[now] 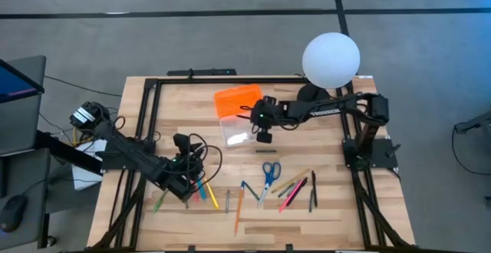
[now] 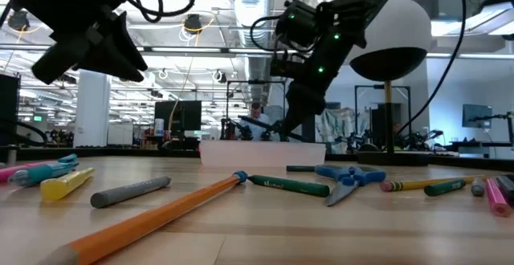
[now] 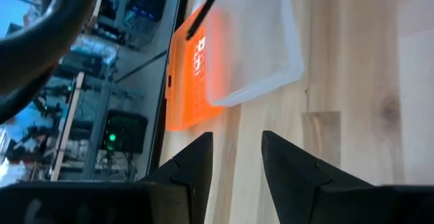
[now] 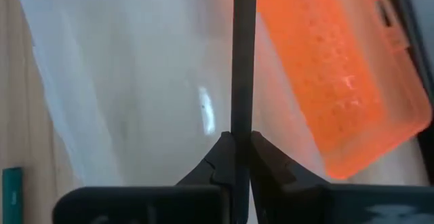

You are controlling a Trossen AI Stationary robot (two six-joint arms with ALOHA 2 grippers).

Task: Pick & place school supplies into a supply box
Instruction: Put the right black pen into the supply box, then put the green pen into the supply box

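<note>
You've got a white globe lamp (image 1: pixel 331 59) at the upper right of the high view, on a dark stand at the wooden tabletop (image 1: pixel 368 215) edge. Grey floor (image 1: pixel 230 23) surrounds it. A monitor (image 1: pixel 15 80) sits far left. In the low view, a person (image 2: pixel 257 119) shows mid-frame, far back.

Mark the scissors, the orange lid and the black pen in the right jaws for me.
scissors (image 1: pixel 269 172): high view, blue handles.
orange lid (image 1: pixel 237 100): high view, middle of its ribbed top.
black pen (image 4: pixel 242 61): right wrist view, mid-shaft above the clear tray.
</note>
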